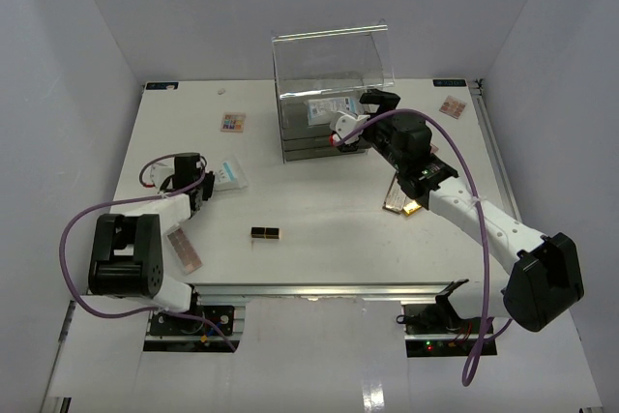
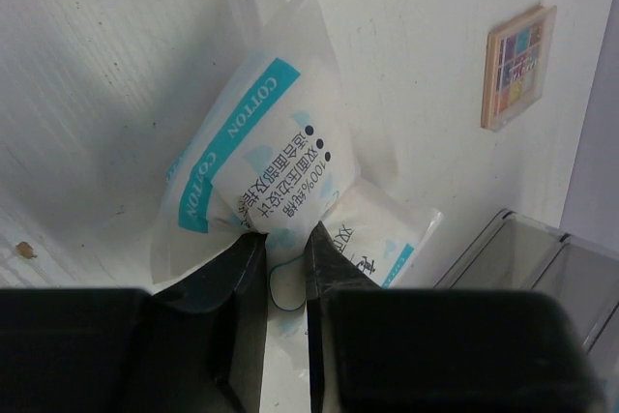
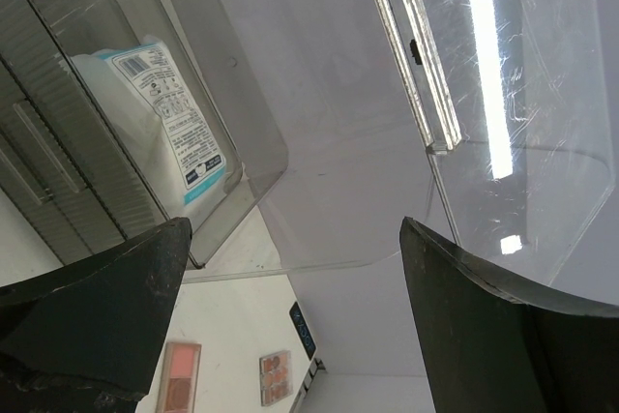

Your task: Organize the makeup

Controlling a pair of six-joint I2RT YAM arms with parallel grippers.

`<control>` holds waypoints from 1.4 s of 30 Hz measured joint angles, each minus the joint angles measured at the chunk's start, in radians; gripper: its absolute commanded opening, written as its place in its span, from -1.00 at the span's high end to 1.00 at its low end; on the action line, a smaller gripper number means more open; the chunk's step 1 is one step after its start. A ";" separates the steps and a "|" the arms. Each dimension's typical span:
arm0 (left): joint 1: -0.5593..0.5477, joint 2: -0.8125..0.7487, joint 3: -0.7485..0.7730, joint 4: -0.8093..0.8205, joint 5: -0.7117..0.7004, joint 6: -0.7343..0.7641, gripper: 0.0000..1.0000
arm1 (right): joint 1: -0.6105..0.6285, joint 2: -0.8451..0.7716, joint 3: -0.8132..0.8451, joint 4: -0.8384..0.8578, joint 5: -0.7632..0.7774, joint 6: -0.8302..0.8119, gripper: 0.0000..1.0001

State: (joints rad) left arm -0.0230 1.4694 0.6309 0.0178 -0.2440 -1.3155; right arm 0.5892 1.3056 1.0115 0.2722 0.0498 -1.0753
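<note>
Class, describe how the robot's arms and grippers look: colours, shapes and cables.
The left arm and right arm both have white links and bulky black joint housings. A purple cable loops along each. The left gripper has narrow black fingers; the right gripper shows broad black wedge-shaped fingers.

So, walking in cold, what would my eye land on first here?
Probably the big clear box at the far middle of the table, with the right arm reaching up to it, jaws wide open and empty. Next, on the left side, the left arm has its jaws pinched on one edge of a pale-blue cotton packet. A black-and-gold lipstick tube lies alone near the front centre.
</note>
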 measured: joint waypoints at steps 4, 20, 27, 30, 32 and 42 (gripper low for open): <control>0.002 -0.062 -0.035 0.008 0.033 0.046 0.68 | 0.000 0.000 0.000 0.000 0.000 0.001 -0.90; -0.101 -0.546 -0.238 0.154 0.495 0.204 0.92 | -0.007 0.000 -0.002 0.016 0.002 0.021 -0.91; -0.326 -0.475 -0.230 0.265 0.547 0.189 0.95 | -0.011 0.000 -0.002 0.017 0.005 0.025 -0.91; -0.395 -0.389 -0.184 0.315 0.548 0.188 0.96 | -0.014 0.000 -0.002 0.018 0.006 0.026 -0.91; -0.427 -0.337 -0.146 0.348 0.547 0.186 0.96 | -0.016 0.000 -0.005 0.019 0.007 0.026 -0.91; -0.515 -0.110 0.031 0.469 0.511 0.173 0.98 | -0.019 0.000 -0.011 0.022 0.007 0.036 -0.92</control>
State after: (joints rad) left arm -0.5383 1.3590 0.6621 0.4868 0.2673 -1.1428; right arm 0.5697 1.3056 1.0000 0.2940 0.0570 -1.0389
